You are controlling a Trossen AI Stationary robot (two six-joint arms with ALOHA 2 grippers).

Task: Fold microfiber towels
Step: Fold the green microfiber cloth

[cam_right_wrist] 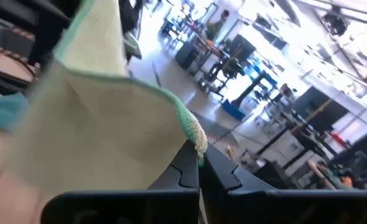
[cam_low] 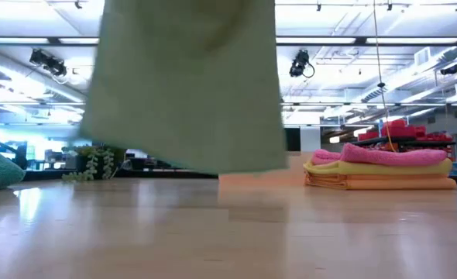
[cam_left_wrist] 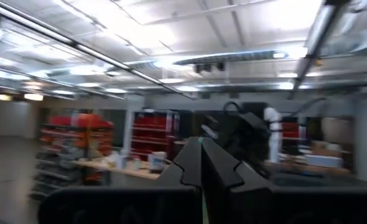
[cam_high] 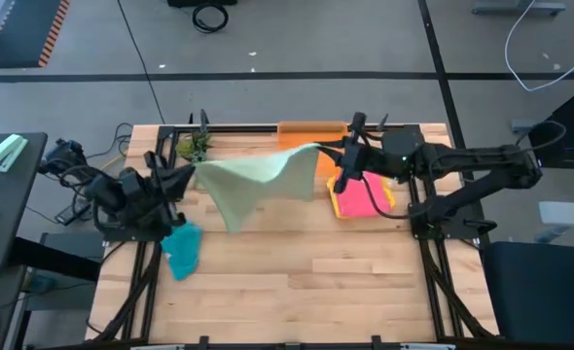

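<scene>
A sage green microfiber towel (cam_high: 253, 185) hangs spread in the air between my two grippers. My left gripper (cam_high: 188, 175) is shut on its left upper corner and my right gripper (cam_high: 324, 152) on its right upper corner. In the low view the towel (cam_low: 186, 85) hangs as a wide sheet whose lower edge is just above the tabletop. A crumpled teal towel (cam_high: 182, 250) lies on the table near the left arm. A stack of folded pink, yellow and orange towels (cam_high: 360, 199) rests on the table below the right arm. My left gripper pinches the green towel's left upper corner (cam_high: 198, 171) between its two fingers; its wrist view shows only a thin green strip (cam_left_wrist: 204, 208) in the shut jaws. The towel hangs from there, clear of the table. My right gripper pinches the towel's other upper corner (cam_right_wrist: 195, 138), at the stitched green hem, between its two fingertips. The fingers come in about level from the table's right side. The cloth spreads away from the fingers and hangs down; its top edge sags a little toward the left gripper.
A translucent orange bin (cam_high: 311, 131) stands at the far edge, with a small green plant (cam_high: 195, 146) to its left. Bare wooden tabletop (cam_high: 297, 282) stretches across the near half. Black frame rails run along both sides of the table.
</scene>
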